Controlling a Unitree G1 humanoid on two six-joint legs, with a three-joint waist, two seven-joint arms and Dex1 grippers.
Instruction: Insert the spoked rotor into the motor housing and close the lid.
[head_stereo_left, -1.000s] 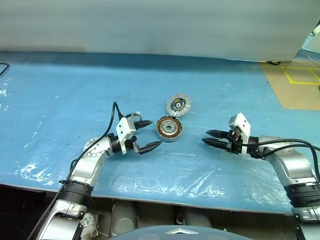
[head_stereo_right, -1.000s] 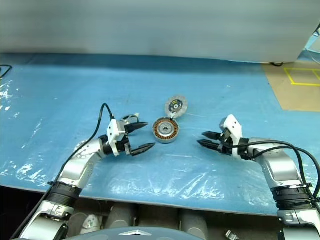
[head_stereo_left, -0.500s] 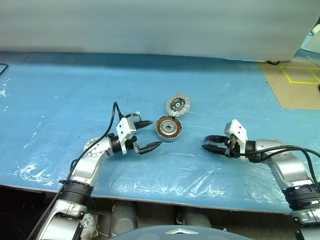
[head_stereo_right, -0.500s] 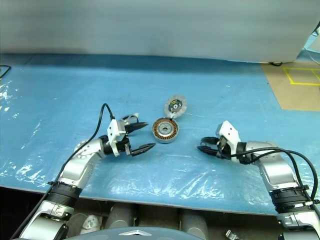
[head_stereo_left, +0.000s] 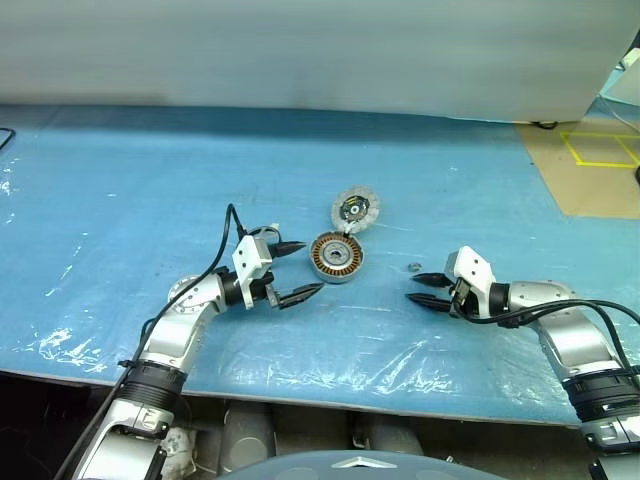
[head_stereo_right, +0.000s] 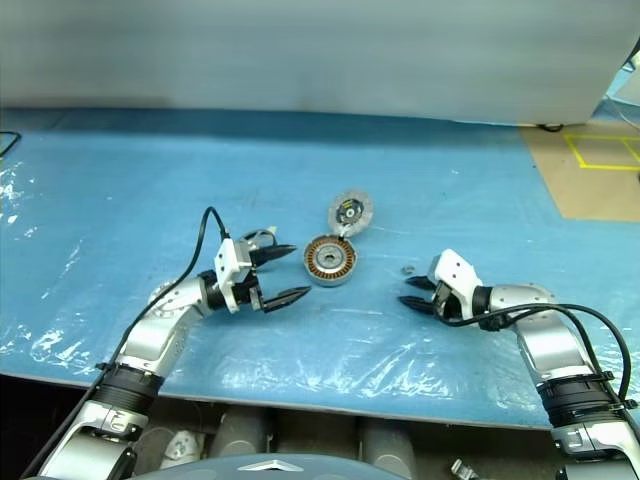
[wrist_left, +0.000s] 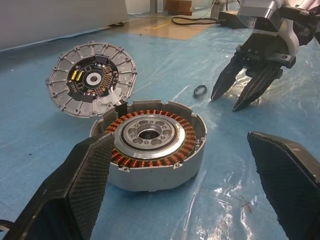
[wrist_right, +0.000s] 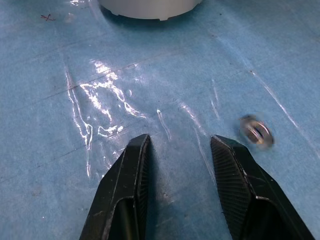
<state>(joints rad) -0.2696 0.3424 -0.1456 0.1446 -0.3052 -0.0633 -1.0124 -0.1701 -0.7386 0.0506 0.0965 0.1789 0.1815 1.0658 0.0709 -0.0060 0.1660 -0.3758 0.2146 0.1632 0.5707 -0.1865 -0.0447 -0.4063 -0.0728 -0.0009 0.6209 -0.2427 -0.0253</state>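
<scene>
Motor housing (wrist_left: 150, 145): on the blue tabletop (head_stereo_left: 120, 180), directly ahead of the left tool (head_stereo_left: 287, 270), copper windings up, positioned to be steadied.
Lid (wrist_left: 92, 80): propped against the housing's far rim, inner face showing.
Left tool: fingers spread wide, empty.
Right tool (head_stereo_left: 428, 290): fingers parted, empty, low beside a small metal ring, apparently its target.

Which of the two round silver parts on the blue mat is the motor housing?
On the blue mat, look between the left gripper and the right gripper: two round silver parts sit there, touching. The motor housing is the nearer, thicker one. Its copper-brown ring of windings around a silver hub sets it apart from the thin lid, which has a dark centre.
</scene>
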